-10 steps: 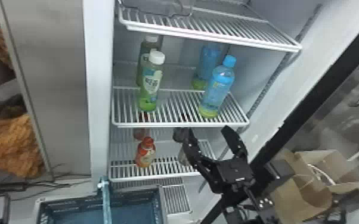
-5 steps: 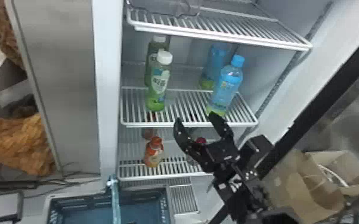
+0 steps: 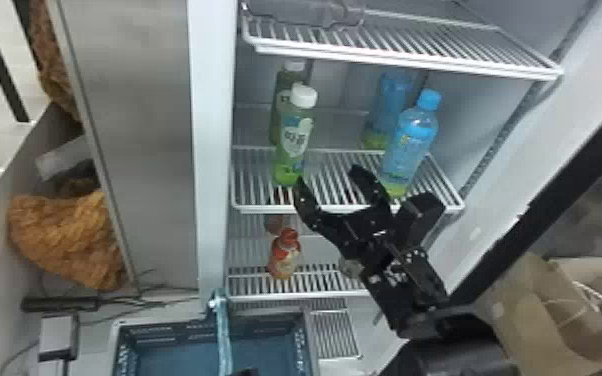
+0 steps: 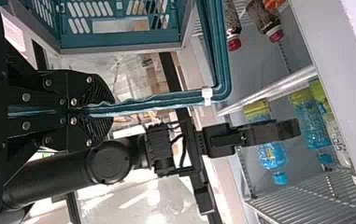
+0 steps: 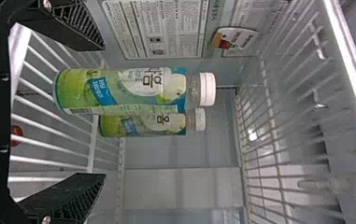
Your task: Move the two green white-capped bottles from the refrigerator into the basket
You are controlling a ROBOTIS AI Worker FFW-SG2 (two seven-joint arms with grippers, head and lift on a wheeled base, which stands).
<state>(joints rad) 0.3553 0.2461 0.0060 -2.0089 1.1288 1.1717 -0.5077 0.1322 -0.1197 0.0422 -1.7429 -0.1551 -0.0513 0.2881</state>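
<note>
Right gripper (image 3: 329,179): at the refrigerator's middle shelf (image 3: 315,208), jaws spread wide with nothing held; clock directions run from here, in the head view.
Front green bottle (image 3: 292,142): upright at eleven o'clock, near the shelf's front, the likely first pick.
Rear green bottle (image 3: 281,100): also eleven o'clock, directly behind its twin.
Approach: the front bottle sits nearer one finger, so the jaws should shift toward nine o'clock, straddle its body evenly, then close; pushing deep could knock the rear one.
Shelf edge: fingers should stay above the wires going in; lift slightly before backing out.
Upper shelf (image 3: 415,64): one o'clock, limiting the lift above the white caps.
Blue bottle (image 3: 410,145): two o'clock, where the other finger could brush it.
Orange bottle (image 3: 285,257): seven o'clock, one shelf down.
Basket (image 3: 167,334): seven o'clock, its handle (image 4: 166,101) clamped in the left gripper (image 4: 111,111).
</note>
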